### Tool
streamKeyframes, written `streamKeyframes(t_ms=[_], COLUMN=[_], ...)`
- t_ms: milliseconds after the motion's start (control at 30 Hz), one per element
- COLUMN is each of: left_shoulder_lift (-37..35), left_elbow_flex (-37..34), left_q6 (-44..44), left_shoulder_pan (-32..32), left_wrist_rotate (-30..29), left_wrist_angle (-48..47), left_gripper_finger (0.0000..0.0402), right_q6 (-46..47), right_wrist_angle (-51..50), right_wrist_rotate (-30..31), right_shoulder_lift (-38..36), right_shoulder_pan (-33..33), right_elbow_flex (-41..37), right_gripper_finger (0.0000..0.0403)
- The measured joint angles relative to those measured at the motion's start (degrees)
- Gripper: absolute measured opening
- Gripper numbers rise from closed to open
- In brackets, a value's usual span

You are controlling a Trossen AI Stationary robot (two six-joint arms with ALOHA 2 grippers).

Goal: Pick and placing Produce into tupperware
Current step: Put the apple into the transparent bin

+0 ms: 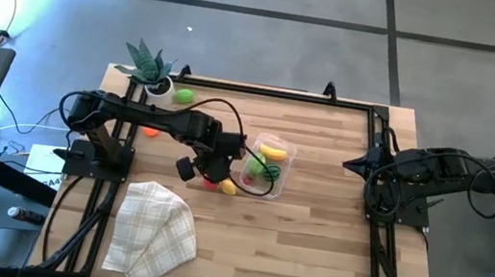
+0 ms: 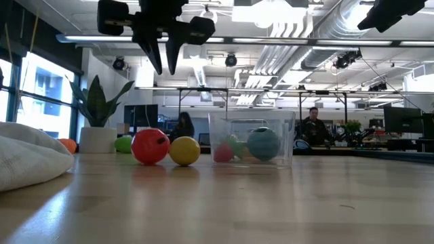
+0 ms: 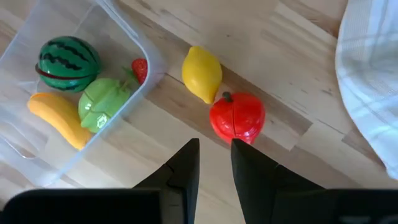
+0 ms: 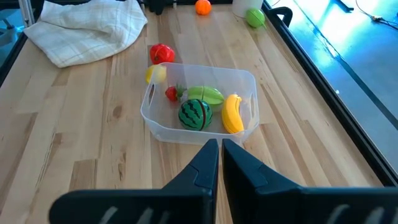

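Left pincer [image 3: 214, 163] hangs above a red tomato [image 3: 237, 116] beside the tub [image 4: 252, 84], holding nothing.

The clear, lidless tub sits mid-worktop [image 1: 312, 235] and holds a striped dark-green watermelon [image 4: 195, 114], a light-green piece [image 4: 205, 95], a yellow banana [image 4: 232, 113] and a small strawberry [image 4: 172, 93]. Just outside its wall lie a yellow lemon [image 3: 201, 73] and the red tomato, close together; the left pincer's fingers stand slightly apart over the tomato, raised well off the wood in the low view. An orange piece [image 4: 203, 7] and a green one [image 4: 254, 17] lie near the potted plant [image 1: 148, 67]. A checked cloth [image 1: 152, 230] lies nearby. The right pincer [image 4: 220, 155], pressed nearly together, waits at the worktop's right edge.
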Motion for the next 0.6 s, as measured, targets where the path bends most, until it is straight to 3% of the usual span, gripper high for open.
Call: streamKeyframes(t_ms=[600], left_shoulder_lift=[0.04], left_elbow_flex=[-3.34], left_q6=[-6.39], left_shoulder_pan=[0.0], left_wrist_rotate=[-6.06], left_wrist_angle=[0.09], left_gripper_finger=[0.0093], right_q6=[0.0], right_wrist_angle=[0.0], right_wrist_rotate=[0.01], right_shoulder_lift=[-0.02], right_shoulder_pan=[0.01], right_elbow_flex=[0.0], right_gripper_finger=[0.0011])
